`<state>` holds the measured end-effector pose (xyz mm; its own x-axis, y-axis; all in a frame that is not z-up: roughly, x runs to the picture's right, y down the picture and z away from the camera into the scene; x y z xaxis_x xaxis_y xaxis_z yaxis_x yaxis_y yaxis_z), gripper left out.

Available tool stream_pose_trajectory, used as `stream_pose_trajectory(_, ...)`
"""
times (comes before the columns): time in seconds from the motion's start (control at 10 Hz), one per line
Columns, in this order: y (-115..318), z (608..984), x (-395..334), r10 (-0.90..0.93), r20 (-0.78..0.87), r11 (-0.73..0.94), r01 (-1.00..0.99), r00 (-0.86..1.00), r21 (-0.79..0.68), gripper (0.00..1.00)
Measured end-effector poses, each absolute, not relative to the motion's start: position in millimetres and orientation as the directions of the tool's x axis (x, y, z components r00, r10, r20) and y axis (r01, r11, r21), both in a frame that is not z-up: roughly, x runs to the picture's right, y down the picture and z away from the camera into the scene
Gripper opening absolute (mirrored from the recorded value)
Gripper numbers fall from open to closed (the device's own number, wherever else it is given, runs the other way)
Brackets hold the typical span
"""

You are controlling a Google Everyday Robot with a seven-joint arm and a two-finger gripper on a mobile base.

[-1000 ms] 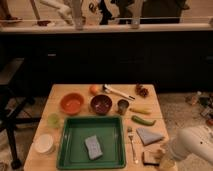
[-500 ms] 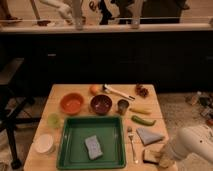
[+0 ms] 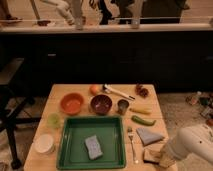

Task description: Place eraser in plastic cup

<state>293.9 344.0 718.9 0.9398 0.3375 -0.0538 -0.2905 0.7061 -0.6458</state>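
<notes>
On your table (image 3: 80,90), the tray (image 3: 75,135) sits front centre with the sponge (image 3: 93,147) in it; the plastic cup (image 3: 54,120) stands just left of the tray, the tub (image 3: 44,143) before it; the cloth (image 3: 149,135) lies right of the tray; before the cloth, at the front right corner, the gripper (image 3: 161,157) meets the eraser (image 3: 150,156).

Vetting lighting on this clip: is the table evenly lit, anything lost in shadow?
Camera view: warm, dim light over the table; wall behind nearly black; no glare on the green tray; the gripper, shut on the eraser at the front right corner, is visible.
</notes>
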Motion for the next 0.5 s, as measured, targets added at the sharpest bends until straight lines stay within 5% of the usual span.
stream_pose_trajectory(0.5, 307, 687, 300, 0.346, -0.019, 0.753, -0.29, 0.938, -0.59, 0.0)
